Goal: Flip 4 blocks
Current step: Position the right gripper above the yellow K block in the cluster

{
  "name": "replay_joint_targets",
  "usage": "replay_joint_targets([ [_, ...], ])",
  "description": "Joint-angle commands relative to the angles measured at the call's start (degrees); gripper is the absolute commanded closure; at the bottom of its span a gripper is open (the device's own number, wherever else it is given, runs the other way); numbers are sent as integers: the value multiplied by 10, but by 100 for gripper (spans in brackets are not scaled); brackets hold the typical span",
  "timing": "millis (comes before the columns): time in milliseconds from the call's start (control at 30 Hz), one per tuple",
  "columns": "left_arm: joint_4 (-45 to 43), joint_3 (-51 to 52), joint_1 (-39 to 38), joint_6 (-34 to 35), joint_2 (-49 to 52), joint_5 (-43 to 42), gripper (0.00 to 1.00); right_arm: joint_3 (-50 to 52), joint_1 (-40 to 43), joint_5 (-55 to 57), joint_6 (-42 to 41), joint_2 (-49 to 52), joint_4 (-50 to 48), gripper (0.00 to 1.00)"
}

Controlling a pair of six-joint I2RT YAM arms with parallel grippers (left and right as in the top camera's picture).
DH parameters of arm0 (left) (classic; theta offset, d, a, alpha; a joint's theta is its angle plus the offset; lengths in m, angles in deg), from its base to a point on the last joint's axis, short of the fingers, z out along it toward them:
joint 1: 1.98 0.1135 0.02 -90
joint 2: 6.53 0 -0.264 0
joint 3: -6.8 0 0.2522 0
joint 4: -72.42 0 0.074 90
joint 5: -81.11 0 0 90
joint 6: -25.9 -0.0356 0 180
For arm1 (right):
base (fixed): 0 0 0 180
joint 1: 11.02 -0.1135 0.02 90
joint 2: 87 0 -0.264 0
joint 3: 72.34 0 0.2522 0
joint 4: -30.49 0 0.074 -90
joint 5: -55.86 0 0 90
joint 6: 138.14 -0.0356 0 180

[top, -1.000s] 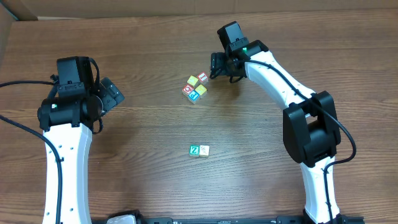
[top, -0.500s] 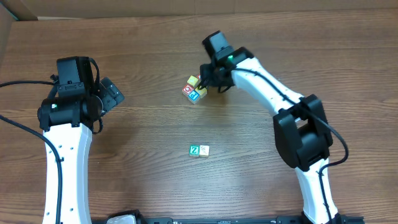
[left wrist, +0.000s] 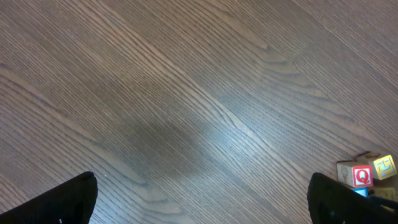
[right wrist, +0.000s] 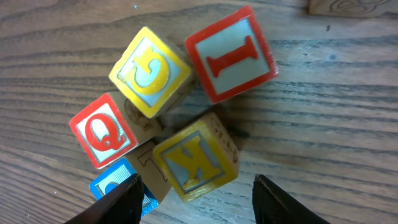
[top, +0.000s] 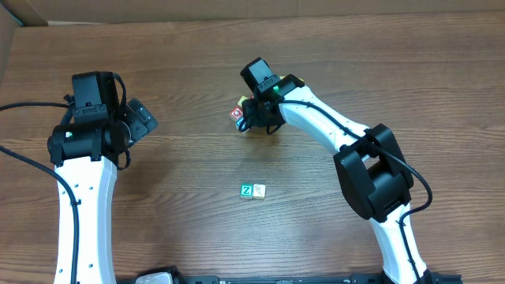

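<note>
A tight cluster of small alphabet blocks fills the right wrist view: a yellow G block (right wrist: 149,71), a yellow K block (right wrist: 196,155), a blue block (right wrist: 115,186), a red I cube (right wrist: 230,53) and a red Q cube (right wrist: 102,130). My right gripper (right wrist: 199,208) hangs open just above them, its jaws either side of the yellow K block, the left one over the blue block. From overhead the right gripper (top: 254,118) hides most of the cluster. The green Z block (top: 247,190) and the cream block (top: 259,190) sit together nearer the front. My left gripper (top: 148,118) is open, off to the left.
In the left wrist view the left gripper (left wrist: 202,205) stands wide over bare wood, with the red Q cube (left wrist: 362,176) and a yellow block (left wrist: 385,167) at the lower right edge. A plain wooden block face (right wrist: 351,6) shows at the top of the right wrist view.
My right gripper has swung left from beside the cluster to right over it, and its jaws have narrowed. The left arm has not moved.
</note>
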Motion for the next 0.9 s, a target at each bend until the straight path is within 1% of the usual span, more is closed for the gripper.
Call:
replay_joint_targets([
  [0,0,-7,2,3,5,7,0,17,-14,1,2,9,8,42],
  [100,0,-7,2,3,5,7,0,17,-14,15,4,9,0,41],
  [133,0,-7,2,3,5,7,0,17,-14,28,4,9,-2,38],
  [267,0,-7,2,3,5,7,0,17,-13,71,8,9,-13,34],
  [367,0,-7,2,3,5,7,0,17,-12,71,49,9,-23,33],
  [533,0,-7,2,3,5,7,0,17,-12,69,120,9,-25,34],
  [700,0,-7,2,3,5,7,0,17,-12,70,123,9,-25,35],
  [733,0,-7,2,3,5,7,0,17,-12,69,123,9,-25,38],
  [867,0,-7,2,3,5,7,0,17,-12,70,123,9,-26,38],
])
